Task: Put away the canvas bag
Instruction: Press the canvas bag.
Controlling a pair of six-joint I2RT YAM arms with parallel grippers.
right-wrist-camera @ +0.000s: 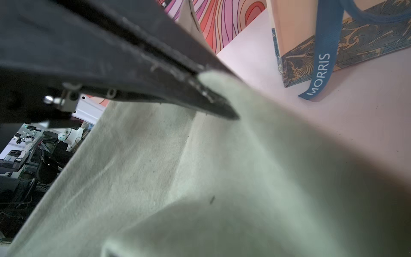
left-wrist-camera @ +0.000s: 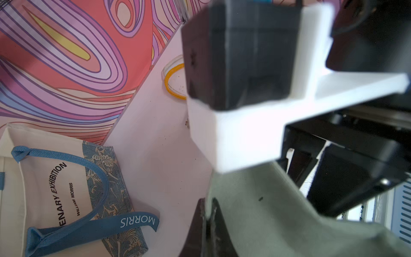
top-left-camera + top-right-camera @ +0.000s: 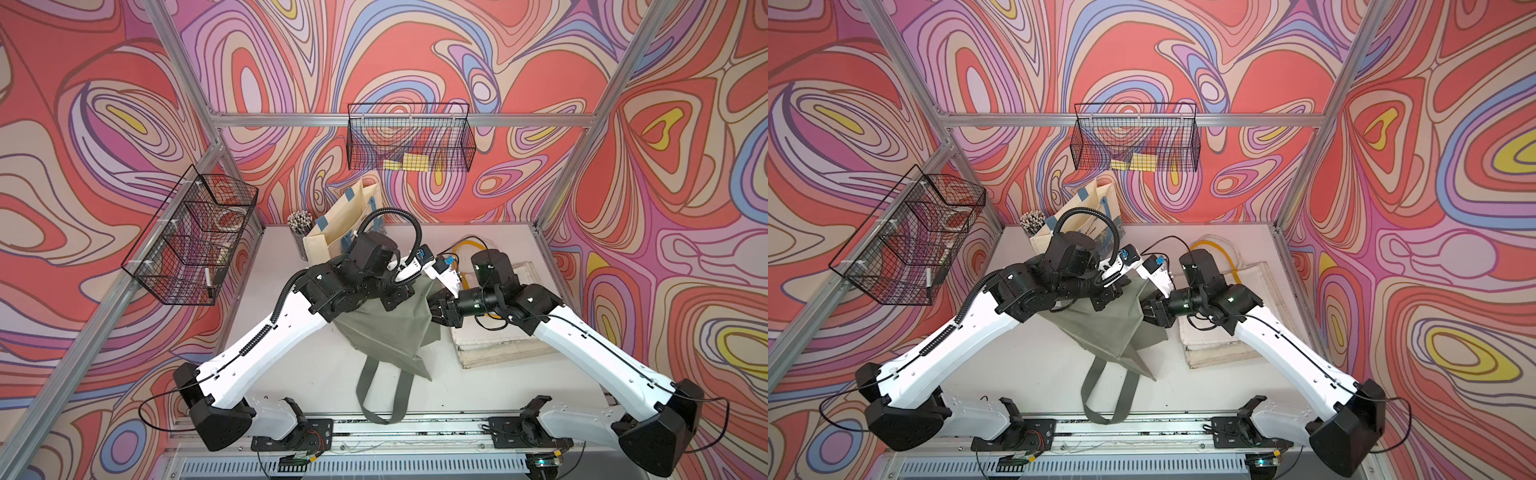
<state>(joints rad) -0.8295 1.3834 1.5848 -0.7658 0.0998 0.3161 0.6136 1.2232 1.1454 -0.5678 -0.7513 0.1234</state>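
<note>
Your left jaws are clamped on the green canvas bag point(image 3: 384, 332), which hangs over mid-bench point(image 3: 307, 365). Right jaws are at its edge, and you can't tell whether they're gripping.

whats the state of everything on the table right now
green canvas bag: partly lifted, handles over front edge
left end effector: shut on bag's top
right end effector: part open at bag's side
cream tote: upright, open
pencil cup: upright, full
cream fabric stack: lying flat
</note>
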